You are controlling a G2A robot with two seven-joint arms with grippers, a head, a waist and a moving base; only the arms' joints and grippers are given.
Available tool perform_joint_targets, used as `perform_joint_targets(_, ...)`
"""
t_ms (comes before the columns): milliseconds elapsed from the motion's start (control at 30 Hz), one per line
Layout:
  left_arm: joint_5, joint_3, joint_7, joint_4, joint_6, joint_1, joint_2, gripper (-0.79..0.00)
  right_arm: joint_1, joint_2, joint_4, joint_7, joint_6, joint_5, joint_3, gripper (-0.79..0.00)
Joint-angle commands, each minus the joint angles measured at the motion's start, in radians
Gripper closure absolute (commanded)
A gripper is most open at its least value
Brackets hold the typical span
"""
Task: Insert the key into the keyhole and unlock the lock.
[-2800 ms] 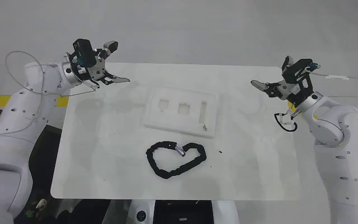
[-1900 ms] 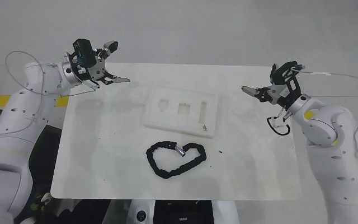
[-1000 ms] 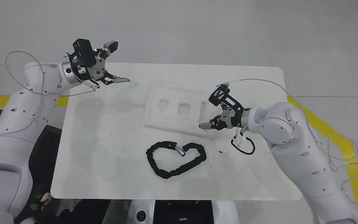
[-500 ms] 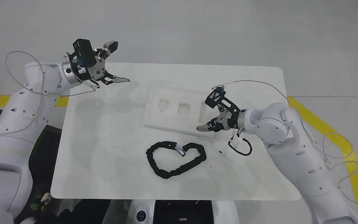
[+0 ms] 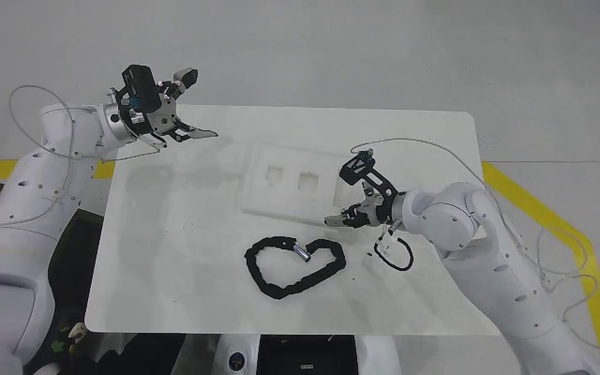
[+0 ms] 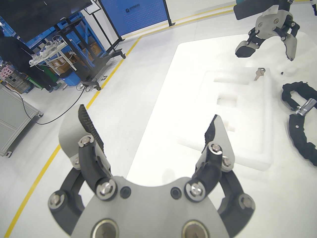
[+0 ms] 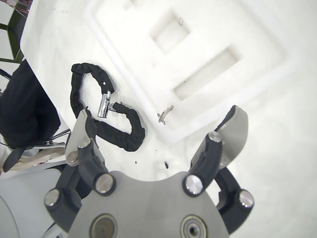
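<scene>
The right gripper (image 6: 267,51), wide open and empty, had swung in from the table's 3 o'clock edge to hover over the key (image 7: 165,114) at the foam tray's (image 5: 281,192) 5 o'clock corner, likely ready to grasp it; the lock (image 5: 292,265) lay at the tray's 6 o'clock.

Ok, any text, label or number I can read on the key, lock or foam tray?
Key: nothing readable, too small to tell.
Lock cylinder: bare metal, no print.
Chain sleeve: plain black, none.
Foam tray: plain white, none.
Panels behind the table: logo print, nothing of the job's.
</scene>
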State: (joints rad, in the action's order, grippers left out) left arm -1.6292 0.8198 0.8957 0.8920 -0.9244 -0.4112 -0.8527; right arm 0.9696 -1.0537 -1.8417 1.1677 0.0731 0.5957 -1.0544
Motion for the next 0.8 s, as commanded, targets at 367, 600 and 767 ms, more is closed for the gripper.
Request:
perform_joint_targets(367,0.0,0.0,0.0,0.0,0.0,0.0,0.0,-0.785,-0.04,-0.015,0.001,0.06,-0.114,0.0,0.07,-0.705)
perform_joint_targets(600,0.0,0.0,0.0,0.0,0.0,0.0,0.0,-0.785,-0.057,-0.019,0.026,0.084,-0.14,0.018,0.088,-0.493)
perform_joint_targets(767,0.0,0.0,0.0,0.0,0.0,0.0,0.0,-0.785,-0.062,-0.02,0.036,0.102,-0.165,0.045,0.096,-0.468)
